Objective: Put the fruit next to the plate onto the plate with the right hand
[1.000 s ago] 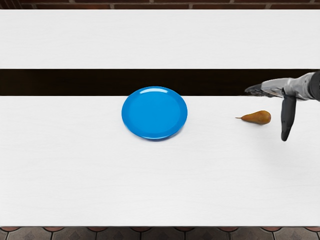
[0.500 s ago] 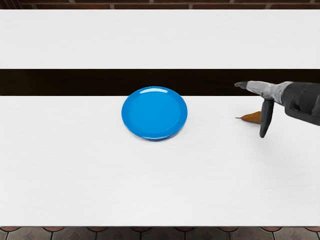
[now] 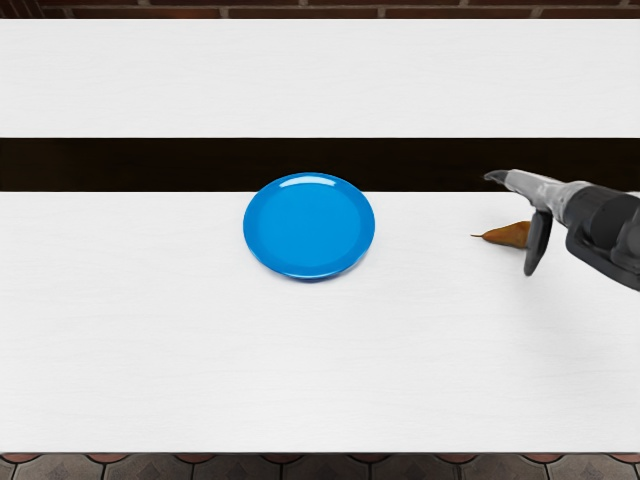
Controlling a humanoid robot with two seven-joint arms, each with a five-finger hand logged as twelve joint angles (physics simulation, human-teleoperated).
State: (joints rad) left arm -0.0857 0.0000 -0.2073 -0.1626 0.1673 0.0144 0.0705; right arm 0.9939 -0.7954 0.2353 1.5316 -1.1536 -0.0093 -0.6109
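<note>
A blue plate point(image 3: 309, 226) lies on the white table point(image 3: 200, 340), a little left of centre. A brown pear point(image 3: 507, 235) lies on its side to the plate's right, stem pointing left, and is partly hidden. My right hand point(image 3: 520, 215) comes in from the right edge and hovers over the pear. Its fingers are spread, one stretched left above the fruit and the thumb point(image 3: 537, 248) hanging down in front of it. The hand holds nothing.
A dark gap point(image 3: 200, 165) runs across the view behind the plate, with a second white surface point(image 3: 300, 75) beyond it. The table's front edge lies near the bottom of the view.
The right hand moved left over the pear, covering only its fat right end, then drew back slightly to the right. The pear and plate have not moved.
</note>
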